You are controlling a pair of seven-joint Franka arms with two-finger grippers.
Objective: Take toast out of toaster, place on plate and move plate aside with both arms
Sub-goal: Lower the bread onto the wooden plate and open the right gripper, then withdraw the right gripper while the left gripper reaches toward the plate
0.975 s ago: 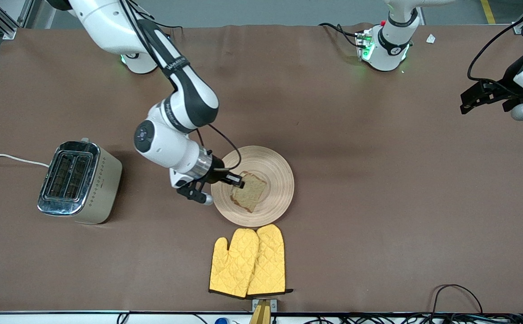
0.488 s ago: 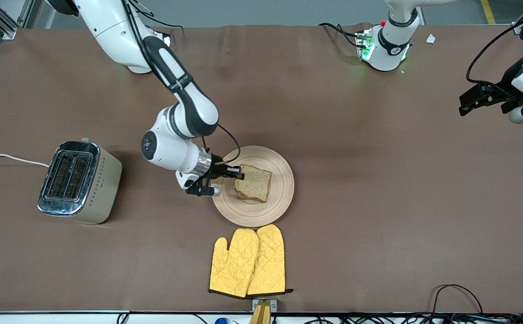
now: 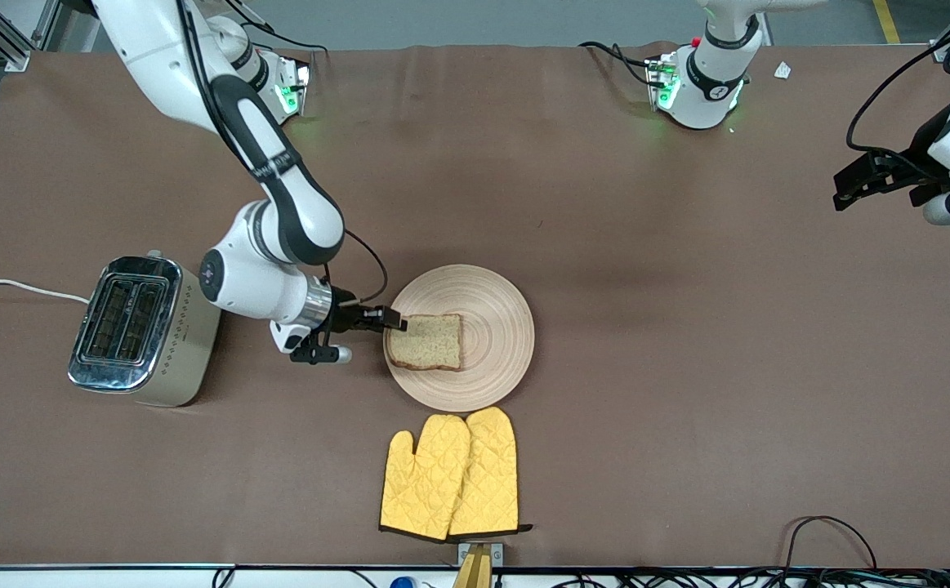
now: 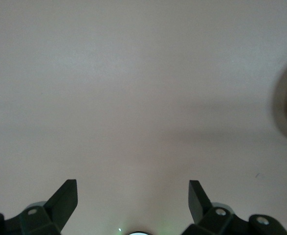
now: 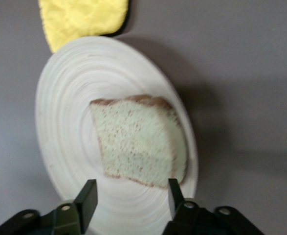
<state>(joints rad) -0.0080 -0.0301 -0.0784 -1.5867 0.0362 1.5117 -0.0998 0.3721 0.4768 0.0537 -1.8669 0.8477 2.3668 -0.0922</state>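
Since the earlier frame the right arm pulled back toward the toaster, and the toast went from tilted in the grip to lying flat on the plate.

Front view: the right hand (image 3: 393, 320) sat at the plate (image 3: 495, 371) edge on the toaster side, fingertips just off the crust of the toast (image 3: 427, 342). Toast lay flat on the plate, toward that same edge. Toaster (image 3: 141, 329) stood at the right arm's end of the surface, slots empty as far as I could see. Yellow oven mitts (image 3: 451, 475) lay nearer the camera than the plate. Left hand (image 3: 854, 181) hovered over the left arm's end of the surface, waiting.

Left wrist view: left hand (image 4: 133, 196) fingers spread wide, nothing between them, bare surface (image 4: 133, 98) below.

Right wrist view: right hand (image 5: 131, 193) released, fingers apart with the toast (image 5: 138, 142) just ahead of them, not gripped, resting on the plate (image 5: 65, 122).

Step judged: toast placed, release done. Next likely calls for both hands to come to the plate rim and shift it aside without tipping the slice.
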